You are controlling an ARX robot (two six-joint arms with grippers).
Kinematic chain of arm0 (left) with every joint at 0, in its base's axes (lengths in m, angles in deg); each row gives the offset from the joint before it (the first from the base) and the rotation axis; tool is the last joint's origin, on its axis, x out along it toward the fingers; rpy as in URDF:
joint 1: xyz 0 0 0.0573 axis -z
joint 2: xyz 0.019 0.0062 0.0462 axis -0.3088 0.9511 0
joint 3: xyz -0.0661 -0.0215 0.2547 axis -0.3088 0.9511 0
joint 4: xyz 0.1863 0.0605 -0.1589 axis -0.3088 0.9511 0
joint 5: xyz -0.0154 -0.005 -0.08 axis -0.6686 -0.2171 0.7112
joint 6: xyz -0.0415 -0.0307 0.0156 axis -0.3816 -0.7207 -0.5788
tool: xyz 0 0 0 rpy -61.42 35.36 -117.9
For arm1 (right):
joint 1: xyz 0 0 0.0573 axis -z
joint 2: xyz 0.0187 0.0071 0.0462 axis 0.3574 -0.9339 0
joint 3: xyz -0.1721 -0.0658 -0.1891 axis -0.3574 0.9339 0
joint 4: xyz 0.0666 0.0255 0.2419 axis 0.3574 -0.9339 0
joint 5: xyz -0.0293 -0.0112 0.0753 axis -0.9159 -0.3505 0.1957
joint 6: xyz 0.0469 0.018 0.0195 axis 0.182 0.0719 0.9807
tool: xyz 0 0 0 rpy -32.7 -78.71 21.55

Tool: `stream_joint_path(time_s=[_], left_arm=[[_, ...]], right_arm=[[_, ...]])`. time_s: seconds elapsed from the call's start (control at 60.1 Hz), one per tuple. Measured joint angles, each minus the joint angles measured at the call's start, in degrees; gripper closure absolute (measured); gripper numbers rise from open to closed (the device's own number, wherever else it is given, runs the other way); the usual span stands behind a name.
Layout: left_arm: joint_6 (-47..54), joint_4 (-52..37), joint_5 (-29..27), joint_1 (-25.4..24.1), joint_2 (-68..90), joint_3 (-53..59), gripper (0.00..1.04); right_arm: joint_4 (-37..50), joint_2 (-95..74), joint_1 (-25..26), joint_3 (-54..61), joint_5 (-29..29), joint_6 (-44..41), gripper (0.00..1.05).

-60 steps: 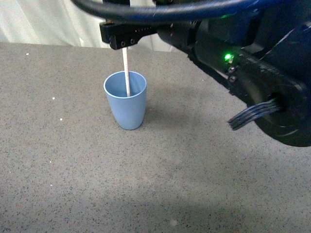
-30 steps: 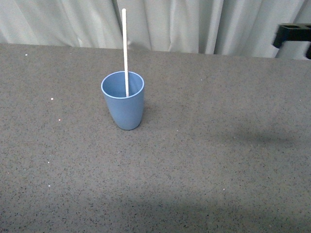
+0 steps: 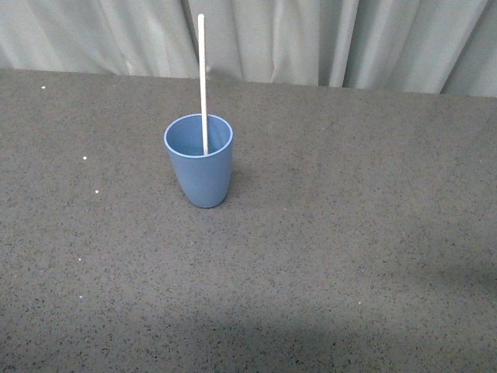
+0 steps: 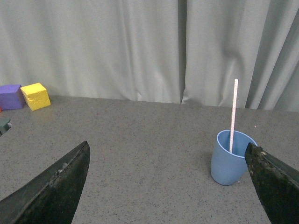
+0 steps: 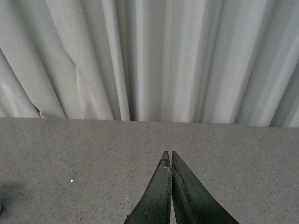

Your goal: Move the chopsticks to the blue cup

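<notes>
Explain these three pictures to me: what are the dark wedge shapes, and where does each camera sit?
This is a two-armed robot, and each picture comes from one of its cameras. The front view looks out from its body over a grey speckled table: a light-blue plastic cup stands there with a thin off-white chopstick nearly upright inside it; no arm shows. The left wrist view is from a camera on the left arm: the dark wedges are the two fingers of the left gripper, spread open and holding nothing. Beyond them are the same cup and stick, plus a purple block and a yellow block. The right wrist view shows the right gripper, shut on nothing, facing a pale curtain.
</notes>
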Motion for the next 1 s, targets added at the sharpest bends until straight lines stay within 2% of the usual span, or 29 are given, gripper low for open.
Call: stream_joint_path(time_s=[0.25, 0.316, 0.383, 0.998], left_arm=[[0.0, 0.0, 0.0, 0.0, 0.0, 0.0, 0.07], [0.0, 0.0, 0.0, 0.0, 0.0, 0.0, 0.07], [0.0, 0.0, 0.0, 0.0, 0.0, 0.0, 0.07], [0.0, 0.0, 0.0, 0.0, 0.0, 0.0, 0.07]], right_arm=[[-9.6, 13.1, 3.3, 3.4, 3.1, 0.0, 1.04], [-13.3, 17.5, 6.9, 4.2, 7.9, 0.0, 1.04], [-16.6, 21.6, 8.3, 4.6, 8.0, 0.0, 1.04], [-36.3, 43.0, 8.5, 5.2, 8.3, 0.0, 1.04]])
